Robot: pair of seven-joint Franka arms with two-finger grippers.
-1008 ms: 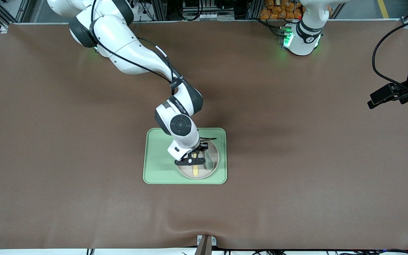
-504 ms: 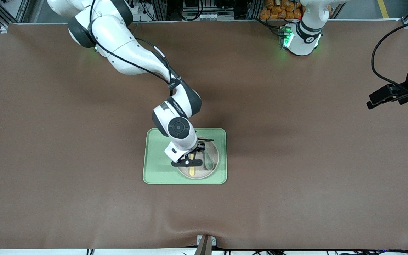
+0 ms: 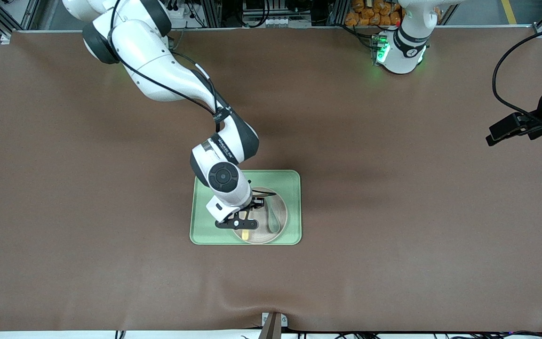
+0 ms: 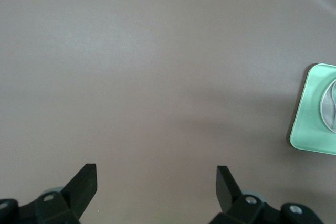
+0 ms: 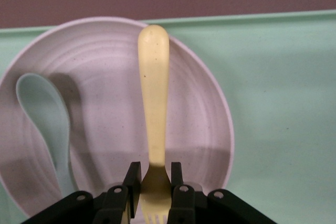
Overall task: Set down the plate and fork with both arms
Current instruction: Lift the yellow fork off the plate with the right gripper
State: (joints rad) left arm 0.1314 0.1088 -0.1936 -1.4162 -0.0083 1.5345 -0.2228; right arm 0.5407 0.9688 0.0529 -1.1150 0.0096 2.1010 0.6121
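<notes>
The off-white plate (image 3: 281, 208) lies on a light-green tray (image 3: 203, 230). My right gripper (image 3: 239, 222) is over the plate's edge toward the right arm's end, shut on the pale-yellow fork (image 3: 246, 231). In the right wrist view the fingers (image 5: 133, 179) pinch the fork (image 5: 153, 103) at its neck, and its handle reaches across the plate (image 5: 105, 51) to the rim. My left gripper (image 3: 494, 134) waits open and empty above bare table at the left arm's end; the left wrist view shows its gripper (image 4: 157, 182) wide apart.
A grey-green spoon (image 3: 273, 220) lies in the plate beside the fork; it also shows in the right wrist view (image 5: 44, 114). The tray (image 5: 283, 103) has bare green surface toward the right arm's end. Its corner shows in the left wrist view (image 4: 310, 108).
My right gripper has moved with the fork across the plate toward the right arm's end of the table. The left arm has hardly moved.
</notes>
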